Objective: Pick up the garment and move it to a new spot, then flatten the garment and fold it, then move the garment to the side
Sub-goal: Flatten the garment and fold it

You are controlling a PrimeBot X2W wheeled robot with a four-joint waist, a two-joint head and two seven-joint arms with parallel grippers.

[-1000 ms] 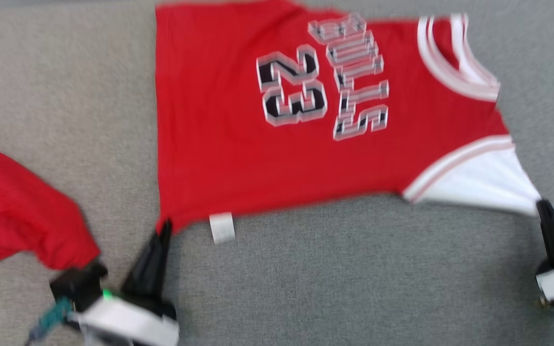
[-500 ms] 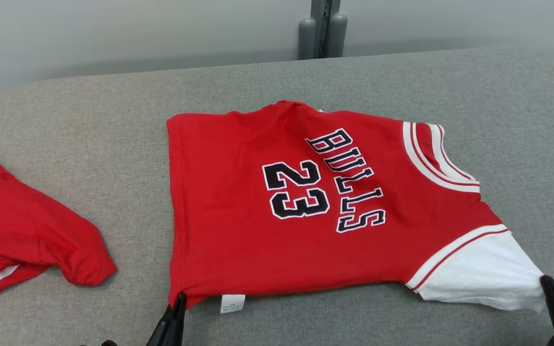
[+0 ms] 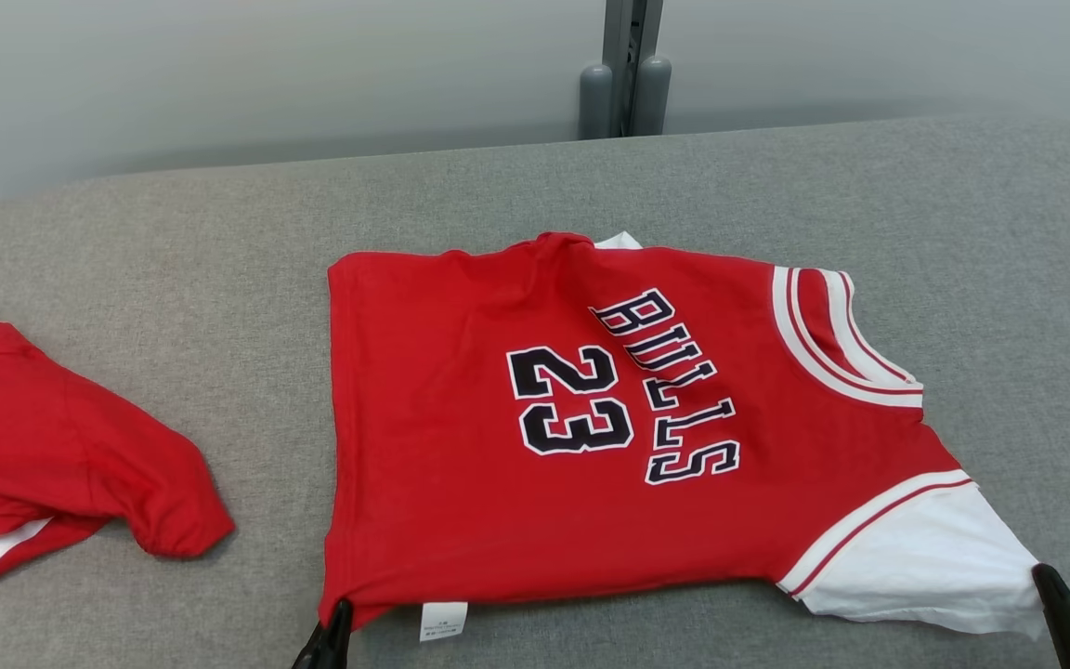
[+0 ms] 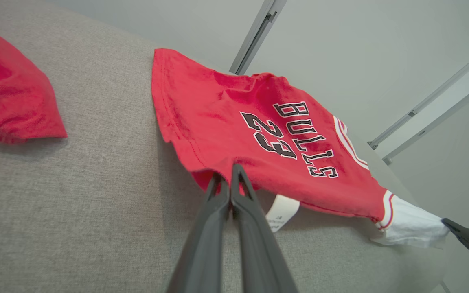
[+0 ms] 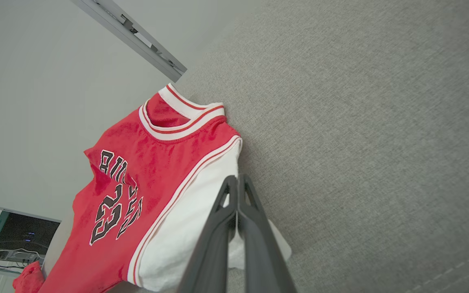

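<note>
My left gripper is pinched tight on the red bottom corner of the shirt; my right gripper is pinched tight on its white sleeve; the shirt lies spread out, number up, mid-way across the grey pad; another red cloth lies well apart on my left.

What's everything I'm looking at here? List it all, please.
jersey: one, red with white sleeve, middle of table
label: one, white, at jersey's near hem
second garment: one, red, crumpled at table's left
table: one, grey fabric, under both garments
posts: two, grey, behind table's far edge
left claw: one, dark, shut on jersey's hem corner
right claw: one, dark, shut on jersey's white sleeve
</note>
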